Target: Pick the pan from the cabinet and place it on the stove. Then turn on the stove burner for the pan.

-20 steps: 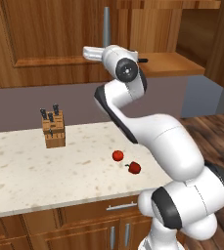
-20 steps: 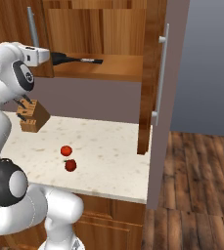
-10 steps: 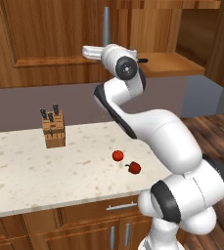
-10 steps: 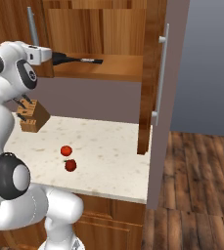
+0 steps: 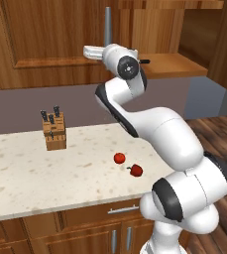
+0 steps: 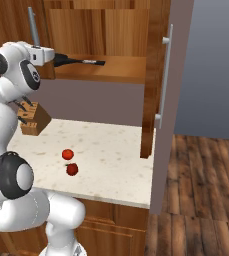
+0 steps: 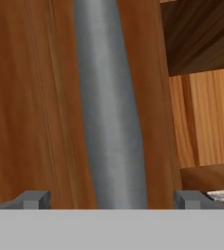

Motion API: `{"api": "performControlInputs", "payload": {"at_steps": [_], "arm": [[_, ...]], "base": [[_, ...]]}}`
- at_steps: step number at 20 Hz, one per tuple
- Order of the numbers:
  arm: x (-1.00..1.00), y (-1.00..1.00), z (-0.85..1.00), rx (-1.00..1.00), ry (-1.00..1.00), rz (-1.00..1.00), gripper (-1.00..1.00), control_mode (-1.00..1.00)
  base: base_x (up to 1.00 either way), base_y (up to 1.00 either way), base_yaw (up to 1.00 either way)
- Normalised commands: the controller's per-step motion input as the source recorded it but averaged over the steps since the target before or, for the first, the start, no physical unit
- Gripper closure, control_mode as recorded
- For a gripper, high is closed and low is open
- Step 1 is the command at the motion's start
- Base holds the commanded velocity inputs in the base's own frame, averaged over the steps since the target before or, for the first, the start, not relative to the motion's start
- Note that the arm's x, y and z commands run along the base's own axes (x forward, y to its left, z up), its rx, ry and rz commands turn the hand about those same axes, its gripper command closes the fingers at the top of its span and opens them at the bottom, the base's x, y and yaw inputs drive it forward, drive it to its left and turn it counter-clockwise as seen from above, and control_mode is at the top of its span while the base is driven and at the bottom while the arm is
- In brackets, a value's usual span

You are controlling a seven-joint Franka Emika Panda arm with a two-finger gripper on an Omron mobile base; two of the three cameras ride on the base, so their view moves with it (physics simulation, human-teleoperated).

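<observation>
Straddling one grey bar handle (image 7: 111, 107) — two fingers (image 7: 34, 199) spread wide; two red fruits (image 5: 119, 158) on the counter (image 5: 21, 173).

Rendered frames, even flat lighting, moderately bright, no visible lamp or source. No visible shadows under the two red fruits (image 5: 119, 158) or beside the knife block (image 5: 53, 132) on the counter (image 5: 26, 173). The cabinet (image 6: 111, 30) interior is darker toward the top. Mild sheen on the white arm (image 5: 159, 129), no harsh glare. Base views slightly soft, low resolution, no edge distortion. Hand view very close: the grey door handle (image 7: 111, 112) looks smeared, wood grain blurred.
</observation>
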Motion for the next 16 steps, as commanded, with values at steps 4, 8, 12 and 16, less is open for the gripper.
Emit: {"api": "performControlInputs", "payload": {"at_steps": [4, 8, 12, 16], "arm": [[0.1, 0.0, 0.0, 0.0, 0.0, 0.01, -1.0, -1.0], [0.11, 0.0, 0.0, 0.0, 0.0, 0.02, -1.0, -1.0], [0.14, 0.0, 0.0, 0.0, 0.0, 0.01, 1.0, -1.0], [0.25, 0.0, 0.0, 0.0, 0.0, 0.02, 1.0, -1.0]], "base": [[0.0, 0.0, 0.0], [0.0, 0.0, 0.0], [0.0, 0.0, 0.0], [0.0, 0.0, 0.0]]}}
